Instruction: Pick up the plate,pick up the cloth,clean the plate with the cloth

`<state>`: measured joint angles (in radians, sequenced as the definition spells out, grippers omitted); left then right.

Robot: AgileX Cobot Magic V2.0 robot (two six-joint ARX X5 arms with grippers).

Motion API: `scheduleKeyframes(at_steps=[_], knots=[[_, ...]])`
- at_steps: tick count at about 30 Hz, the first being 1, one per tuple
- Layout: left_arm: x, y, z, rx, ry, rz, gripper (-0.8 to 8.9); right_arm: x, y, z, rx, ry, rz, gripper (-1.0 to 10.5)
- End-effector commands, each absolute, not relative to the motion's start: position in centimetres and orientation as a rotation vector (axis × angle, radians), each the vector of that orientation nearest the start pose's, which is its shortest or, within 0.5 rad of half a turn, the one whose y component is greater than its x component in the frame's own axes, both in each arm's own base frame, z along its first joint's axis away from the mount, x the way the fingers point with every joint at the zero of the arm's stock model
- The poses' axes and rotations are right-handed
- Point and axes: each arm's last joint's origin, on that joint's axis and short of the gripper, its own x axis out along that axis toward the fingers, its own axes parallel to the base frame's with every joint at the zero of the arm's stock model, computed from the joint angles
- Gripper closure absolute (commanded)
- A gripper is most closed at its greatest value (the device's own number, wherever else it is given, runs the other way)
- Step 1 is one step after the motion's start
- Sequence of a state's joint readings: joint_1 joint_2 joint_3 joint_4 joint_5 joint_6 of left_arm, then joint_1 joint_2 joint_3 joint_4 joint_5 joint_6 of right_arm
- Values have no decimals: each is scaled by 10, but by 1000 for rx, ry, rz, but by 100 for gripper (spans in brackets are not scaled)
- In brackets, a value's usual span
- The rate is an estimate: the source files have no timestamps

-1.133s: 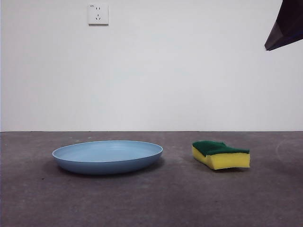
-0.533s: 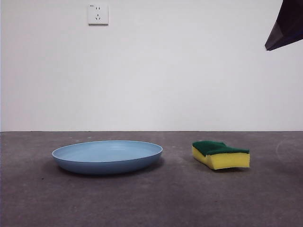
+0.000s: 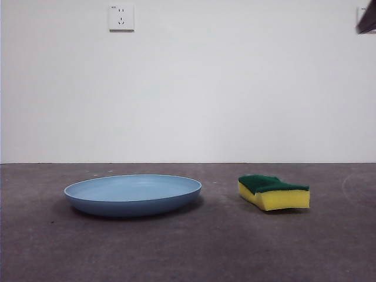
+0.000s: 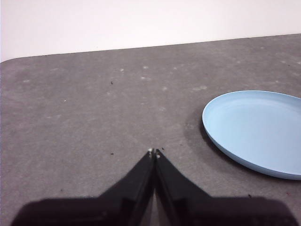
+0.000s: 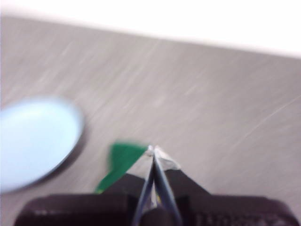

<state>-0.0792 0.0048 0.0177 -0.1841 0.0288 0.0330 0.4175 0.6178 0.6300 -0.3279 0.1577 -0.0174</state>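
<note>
Right wrist view: right gripper (image 5: 153,149), jaws pressed together, hangs over the sponge (image 5: 120,162); plate (image 5: 35,141) beside. Left gripper (image 4: 154,153) likewise closed, nearer the plate.

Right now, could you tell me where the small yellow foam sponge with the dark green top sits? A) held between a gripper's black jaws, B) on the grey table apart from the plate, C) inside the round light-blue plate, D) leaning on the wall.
B: the sponge lies flat on the table, with bare tabletop between it and the plate.
</note>
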Motion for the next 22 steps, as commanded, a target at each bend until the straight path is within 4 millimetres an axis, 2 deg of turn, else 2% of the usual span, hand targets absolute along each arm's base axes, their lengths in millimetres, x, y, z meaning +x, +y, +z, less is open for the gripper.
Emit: scheduleKeyframes(at_steps=[1,4,12,16,22], knots=[[96,-8,147,31,179,-107,817,125,37,272,-87,222,237,945],[96,-8,147,31,179,-107,817,114,21,241,-57,130,164,945],[96,-8,147,31,179,-107,817,102,12,180,13,147,94,945],[96,-8,147,31,179,-107,817,99,11,160,51,141,92,945],[96,-8,147,31,179,-107,817,96,11,150,84,161,88,945]])
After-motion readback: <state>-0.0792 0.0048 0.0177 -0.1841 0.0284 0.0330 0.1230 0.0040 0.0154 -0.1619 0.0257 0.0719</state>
